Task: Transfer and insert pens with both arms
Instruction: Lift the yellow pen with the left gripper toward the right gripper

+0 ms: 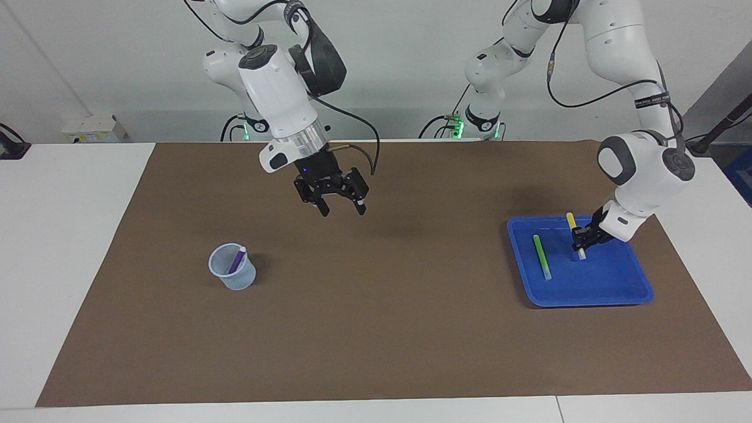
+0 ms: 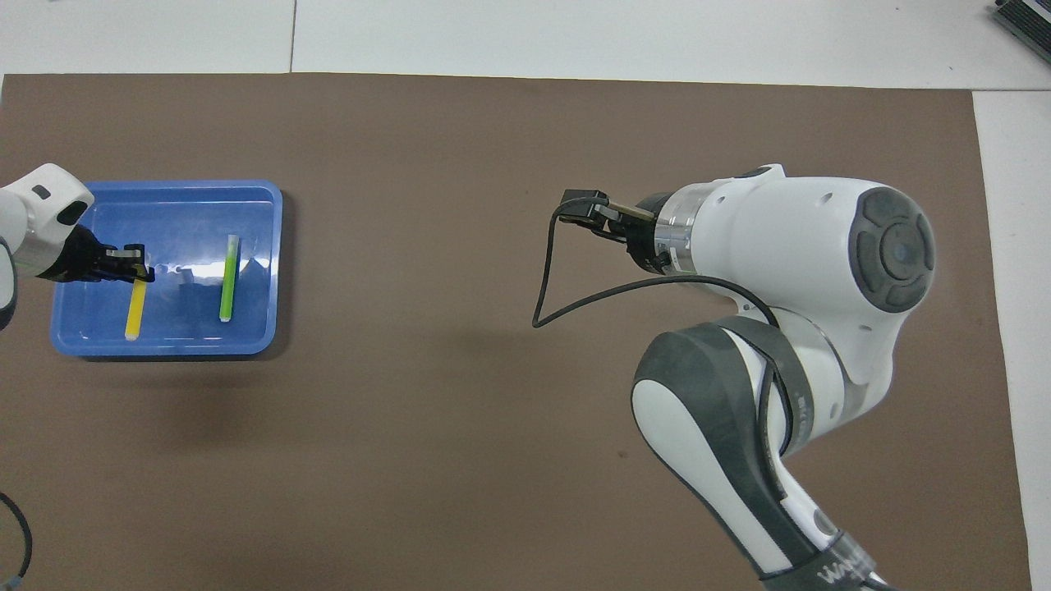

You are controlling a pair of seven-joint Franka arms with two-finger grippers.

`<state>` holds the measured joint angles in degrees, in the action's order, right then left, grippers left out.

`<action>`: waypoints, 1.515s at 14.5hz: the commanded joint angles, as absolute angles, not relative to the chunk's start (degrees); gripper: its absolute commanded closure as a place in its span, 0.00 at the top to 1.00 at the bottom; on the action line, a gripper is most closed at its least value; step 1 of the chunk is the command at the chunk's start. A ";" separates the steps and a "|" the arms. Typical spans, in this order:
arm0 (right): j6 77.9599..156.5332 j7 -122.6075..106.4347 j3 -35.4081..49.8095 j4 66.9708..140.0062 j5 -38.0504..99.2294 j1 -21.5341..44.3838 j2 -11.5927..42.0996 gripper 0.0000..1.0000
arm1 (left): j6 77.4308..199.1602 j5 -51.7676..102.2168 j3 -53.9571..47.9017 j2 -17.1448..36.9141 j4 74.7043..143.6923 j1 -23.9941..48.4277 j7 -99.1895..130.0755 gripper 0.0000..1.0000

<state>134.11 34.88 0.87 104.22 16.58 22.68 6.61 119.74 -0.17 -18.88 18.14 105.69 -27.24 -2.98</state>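
L gripper [image 1: 581, 241] clenched on yellow pen [image 1: 573, 232] near its pale end, pen lifted & tilted over blue tray [image 1: 587, 294] at L-arm end of brown mat [image 1: 376, 329]; green pen [image 1: 541, 257] lies flat in tray just beside it. R gripper [image 1: 342, 207] hangs w/ fingers spread, empty, over mat's middle, toward the robots' edge. Purple pen [image 1: 237, 259] leans inside clear cup [image 1: 232, 268] toward R-arm end.

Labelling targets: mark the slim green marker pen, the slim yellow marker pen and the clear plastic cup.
Slim green marker pen [image 1: 541, 257]: facing view, mid barrel.
Slim yellow marker pen [image 2: 135, 308]: overhead view, barrel below the left gripper.
Clear plastic cup [image 1: 237, 279]: facing view, wall.
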 commanded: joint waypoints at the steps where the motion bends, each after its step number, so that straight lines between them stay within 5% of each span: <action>1: 135.00 34.54 1.05 104.77 17.75 22.24 6.50 1.00 | 115.24 5.77 -19.94 17.49 105.03 -25.24 9.35 0.00; 10: 135.09 34.80 1.05 104.77 17.75 22.15 6.59 1.00 | 119.08 30.10 -20.39 18.37 101.51 -11.70 49.91 0.00; 16: 141.14 41.29 1.14 104.85 24.08 24.60 7.73 1.00 | 145.69 35.33 -20.39 20.91 103.89 2.97 74.59 0.00; 22: 148.27 43.79 1.14 104.94 24.08 28.04 10.55 1.00 | 146.34 42.80 -20.92 21.44 101.60 4.47 75.32 0.00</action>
